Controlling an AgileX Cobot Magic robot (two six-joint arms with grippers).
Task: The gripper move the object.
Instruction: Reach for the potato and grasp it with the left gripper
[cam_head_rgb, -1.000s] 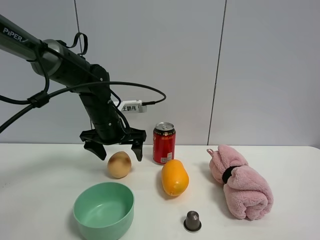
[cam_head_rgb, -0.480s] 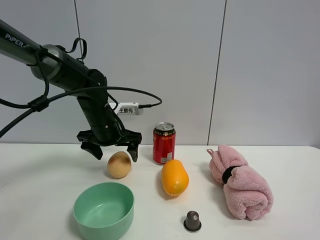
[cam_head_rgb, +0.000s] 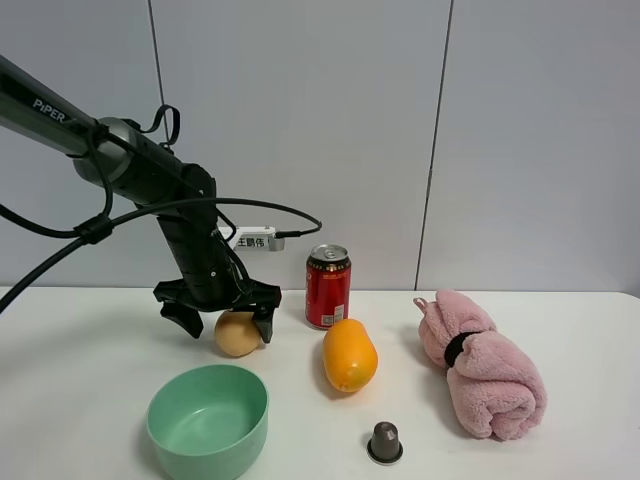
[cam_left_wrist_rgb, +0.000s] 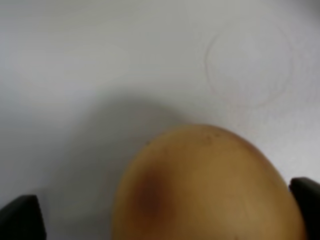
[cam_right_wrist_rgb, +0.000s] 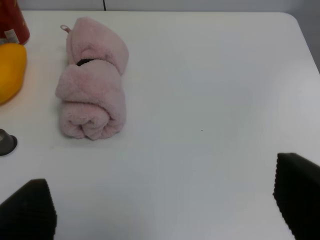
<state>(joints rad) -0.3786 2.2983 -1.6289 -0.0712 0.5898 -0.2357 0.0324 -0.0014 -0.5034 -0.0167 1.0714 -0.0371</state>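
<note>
On the left half of the bench (cam_head_rgb: 90, 350), just beyond the green bowl (cam_head_rgb: 160, 408) and to the left of the red can (cam_head_rgb: 327, 290), the object (cam_head_rgb: 238, 340) rests on the surface, a pale tan fruit with a brown blush. The left claw (cam_head_rgb: 226, 322) hangs right over it, spread wide, with its fingers (cam_head_rgb: 266, 322) dropped to either side of the fruit's upper half, one left and one right. The fruit thus lies directly below and between them, and a squeeze looks like the next thing called for. This arm is plainly the nearer one. The right claw (cam_right_wrist_rgb: 162, 200) is also spread and holds nothing, and sits well away over bare bench to the right of the pink towel (cam_right_wrist_rgb: 90, 100). Which way the fruit's long axis runs is hard to judge, since from the high camera it looks almost round. The left wrist picture is blurred and cuts the fruit off at the frame edge. Whether either finger already touches the skin cannot be told — the right one looks very close, while a clear gap shows on the left.
</note>
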